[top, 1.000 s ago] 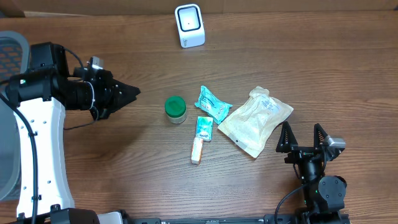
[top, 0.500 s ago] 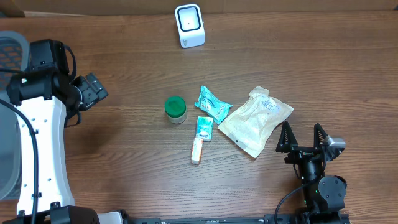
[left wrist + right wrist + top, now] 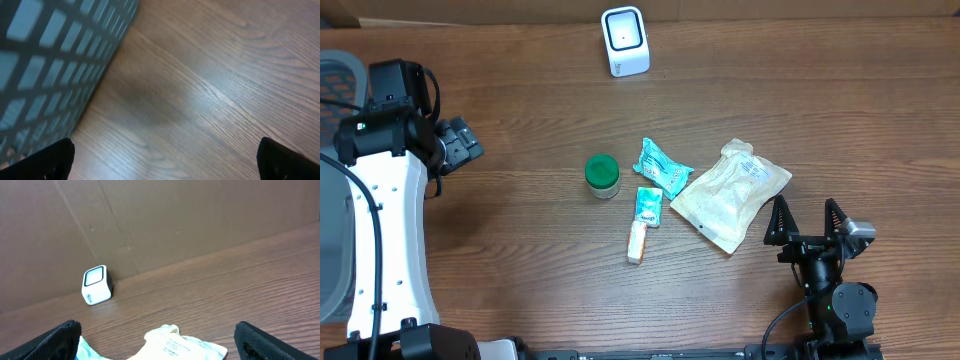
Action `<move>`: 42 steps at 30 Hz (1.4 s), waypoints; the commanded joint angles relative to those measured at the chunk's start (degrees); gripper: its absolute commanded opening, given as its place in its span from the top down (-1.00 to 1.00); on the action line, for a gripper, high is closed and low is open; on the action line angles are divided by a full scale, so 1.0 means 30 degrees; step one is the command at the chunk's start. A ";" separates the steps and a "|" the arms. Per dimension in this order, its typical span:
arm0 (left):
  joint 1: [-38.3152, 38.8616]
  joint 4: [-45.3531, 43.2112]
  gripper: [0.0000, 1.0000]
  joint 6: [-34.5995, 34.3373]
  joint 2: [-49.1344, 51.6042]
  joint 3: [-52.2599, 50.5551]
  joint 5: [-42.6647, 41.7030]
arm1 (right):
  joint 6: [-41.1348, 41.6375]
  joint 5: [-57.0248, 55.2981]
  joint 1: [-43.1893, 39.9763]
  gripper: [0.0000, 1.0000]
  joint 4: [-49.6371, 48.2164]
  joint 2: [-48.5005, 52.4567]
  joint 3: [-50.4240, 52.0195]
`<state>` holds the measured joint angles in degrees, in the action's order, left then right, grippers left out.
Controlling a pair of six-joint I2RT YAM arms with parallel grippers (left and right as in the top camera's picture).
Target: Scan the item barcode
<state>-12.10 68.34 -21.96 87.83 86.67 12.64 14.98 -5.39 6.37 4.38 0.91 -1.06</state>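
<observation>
The left gripper [image 3: 458, 147] hangs at the left side of the wooden table [image 3: 520, 280], just beside a grey mesh basket [image 3: 340, 75]. In the left wrist view its fingertips [image 3: 50, 160] sit at the bottom corners of the frame. The jaws are spread wide, with only bare wood between them and the basket wall [image 3: 45, 65] to one side. It holds and touches nothing.

The right gripper [image 3: 805, 225] sits at the near right edge, its jaws also fully spread and empty. It is near the beige pouch [image 3: 730, 193] but not touching it.

The items to scan lie together mid-table, well apart from the left gripper:
- the beige pouch
- a teal packet [image 3: 662, 166]
- a green-lidded jar [image 3: 602, 175]
- a small teal and white tube [image 3: 643, 222]

The white barcode scanner [image 3: 624, 41] stands upright at the far edge, against the cardboard wall [image 3: 200, 220].
</observation>
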 commanded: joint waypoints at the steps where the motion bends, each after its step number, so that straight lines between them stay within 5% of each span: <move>1: 0.0073 -0.0423 -0.99 0.1435 0.0087 -0.0117 -0.0423 | -0.0080 -0.0189 -0.0022 -1.00 -0.0073 -0.0058 0.0189; 13: 0.0073 -0.0423 -0.99 0.1392 0.0080 -0.0117 -0.0729 | 0.0051 -0.0168 -0.0022 -1.00 -0.0240 -0.0051 0.0189; 18: 0.0073 -0.0415 -0.99 0.1392 0.0087 -0.0117 -0.0729 | 0.0138 0.4197 -0.0022 -1.00 -0.0226 -0.0044 0.0175; 25: 0.0073 -0.0423 -0.99 0.1392 0.0087 -0.0117 -0.0729 | 0.0117 0.6025 -0.0022 -1.00 0.4000 0.1122 -0.3861; 36: 0.0073 -0.0423 -0.99 0.1392 0.0087 -0.0117 -0.0729 | 0.0044 1.1067 -0.0022 -1.00 1.6473 1.2743 -1.7143; 42: 0.0073 -0.0423 -0.99 0.1392 0.0087 -0.0117 -0.0729 | -0.0160 1.2101 -0.0022 -1.00 1.8170 1.7070 -1.9103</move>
<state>-12.10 67.24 -18.87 87.88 86.59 10.72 15.20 28.36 6.39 58.50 48.60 -56.93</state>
